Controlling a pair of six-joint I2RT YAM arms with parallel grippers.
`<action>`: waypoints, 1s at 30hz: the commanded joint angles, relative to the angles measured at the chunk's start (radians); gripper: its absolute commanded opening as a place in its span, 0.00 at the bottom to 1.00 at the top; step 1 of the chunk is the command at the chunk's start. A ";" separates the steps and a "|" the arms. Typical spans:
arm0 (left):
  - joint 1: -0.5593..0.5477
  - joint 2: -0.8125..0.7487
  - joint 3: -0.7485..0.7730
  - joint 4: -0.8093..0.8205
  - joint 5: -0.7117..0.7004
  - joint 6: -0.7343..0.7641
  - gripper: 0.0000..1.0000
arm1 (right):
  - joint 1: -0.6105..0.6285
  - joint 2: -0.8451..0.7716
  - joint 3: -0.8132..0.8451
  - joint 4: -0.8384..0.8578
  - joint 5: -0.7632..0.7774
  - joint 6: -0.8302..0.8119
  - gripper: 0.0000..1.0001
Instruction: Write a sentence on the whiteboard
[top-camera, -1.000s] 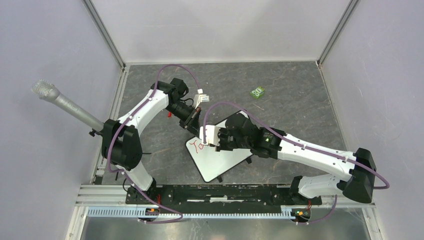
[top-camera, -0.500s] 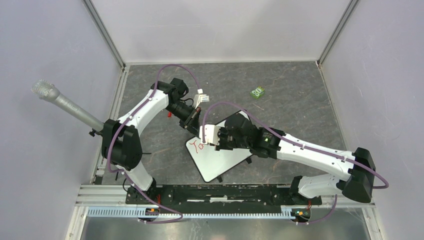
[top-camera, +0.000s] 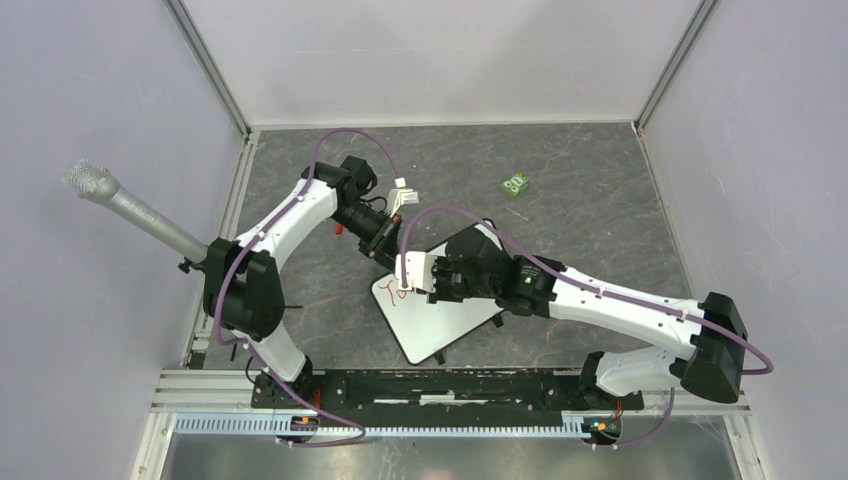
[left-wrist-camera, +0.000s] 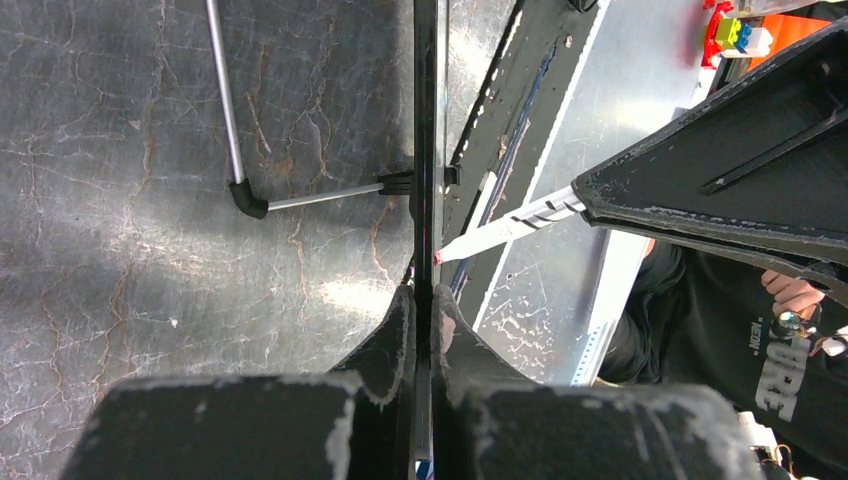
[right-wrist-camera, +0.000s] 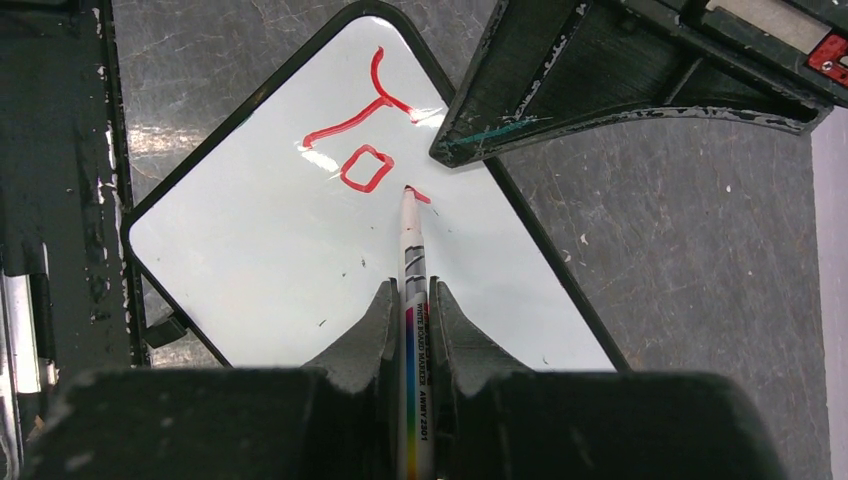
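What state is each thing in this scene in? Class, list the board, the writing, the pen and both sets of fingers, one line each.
whiteboard, on the table, its rim clamped at one edge.
sentence, barely begun: only "To" and the start of a third letter, in red.
marker, uncapped, tip on the whiteboard.
left fingers, shut on the whiteboard's rim.
right fingers, shut on the marker.

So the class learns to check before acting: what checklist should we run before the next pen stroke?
1. Left tool clamped on the flat white rectangular whiteboard's dark rim: ok.
2. Right tool shut on the slim white marker pen: ok.
3. Pen's red tip on the board: ok.
4. Blank board remaining for further letters: ok.
5. Red handwritten sentence finished: not ok, only "To" and a started stroke.
6. Board sitting steady: ok.
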 joint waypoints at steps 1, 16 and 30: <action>-0.006 -0.039 -0.007 -0.015 0.009 0.035 0.02 | -0.002 0.021 0.017 0.019 -0.013 0.007 0.00; -0.006 -0.038 -0.007 -0.015 0.009 0.033 0.02 | 0.015 -0.014 -0.048 -0.007 -0.033 -0.003 0.00; -0.005 -0.037 -0.006 -0.014 0.010 0.033 0.02 | -0.015 -0.011 0.003 -0.004 0.053 -0.019 0.00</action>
